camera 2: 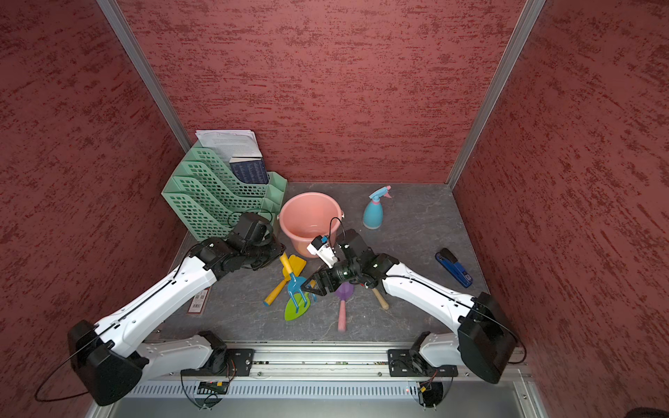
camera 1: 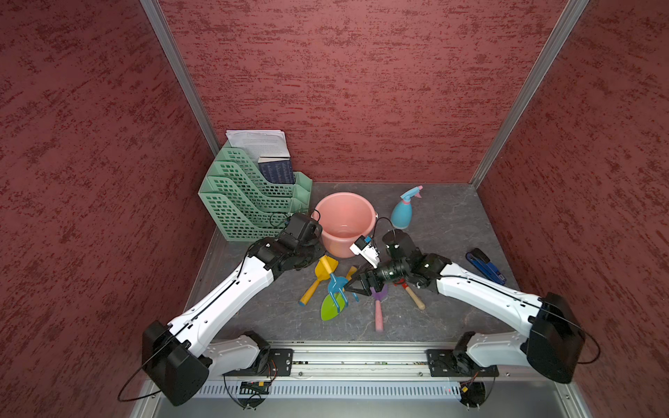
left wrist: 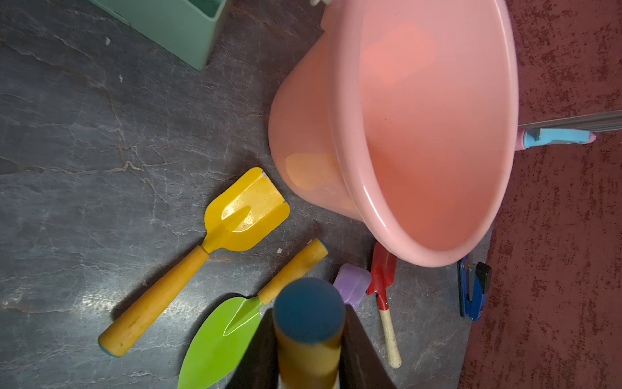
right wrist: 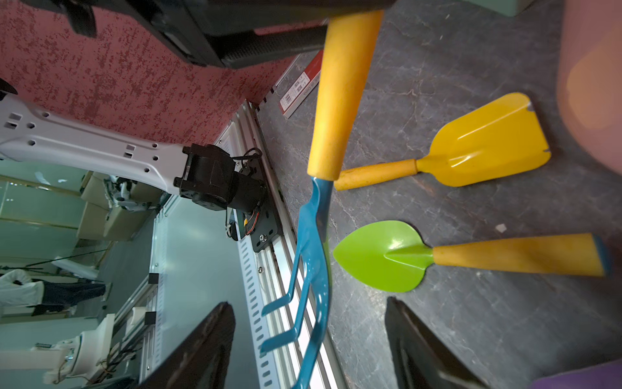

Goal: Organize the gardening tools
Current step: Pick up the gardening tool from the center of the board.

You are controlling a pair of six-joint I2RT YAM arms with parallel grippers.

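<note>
Spotted the left gripper (left wrist: 308,336) from above, and found it clamped on the rake (right wrist: 340,101) up close and the right gripper (right wrist: 306,303) gaping.

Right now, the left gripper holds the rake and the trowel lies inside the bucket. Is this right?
Not fully. The left gripper does hold the rake, but the trowel lies on the table, outside the bucket, which is empty. Both top views show it.

Pink bucket (left wrist: 303,134): smooth plastic, shining glossily.
Yellow shovel (left wrist: 247,208), green trowel (right wrist: 380,256), blue rake (right wrist: 316,215): blades gleaming glossily, handles looking matt.
Tabletop (left wrist: 101,134): looking like dark veined stone, dully shining.
Walls (camera 1: 362,90): showing rough red texture.
Rail (camera 1: 362,358): bare metal, glinting.
</note>
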